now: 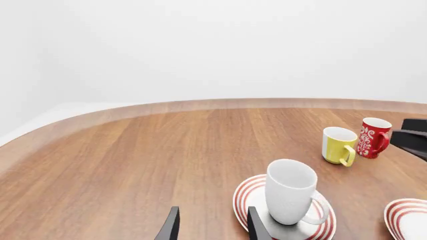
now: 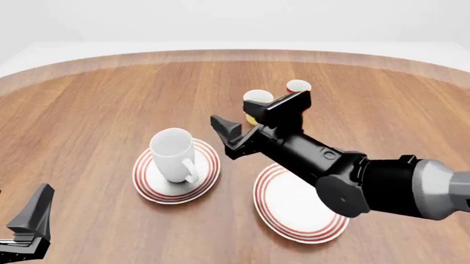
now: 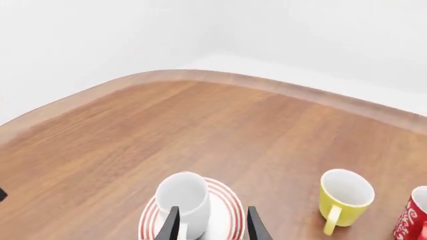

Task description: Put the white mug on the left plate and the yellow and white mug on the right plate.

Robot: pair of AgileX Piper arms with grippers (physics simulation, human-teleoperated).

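The white mug (image 2: pixel 173 154) stands upright on the left plate (image 2: pixel 147 184); both also show in the left wrist view, mug (image 1: pixel 290 192) and plate (image 1: pixel 245 196). The right plate (image 2: pixel 298 212) is bare. The yellow and white mug (image 2: pixel 256 98) stands on the table farther back, partly hidden behind my right gripper (image 2: pixel 258 113), which is open and empty above the table between the plates. In the right wrist view the yellow and white mug (image 3: pixel 345 197) is off to one side of the open fingers (image 3: pixel 171 225). My left gripper (image 2: pixel 28 223) is open and empty at the near left.
A slim red cup with white pattern (image 2: pixel 298 86) stands just behind and right of the yellow mug, close beside it (image 1: pixel 372 137). The right arm's black body (image 2: pixel 353 176) stretches over the right plate. The table's curved far edge (image 2: pixel 235 54) runs across the back.
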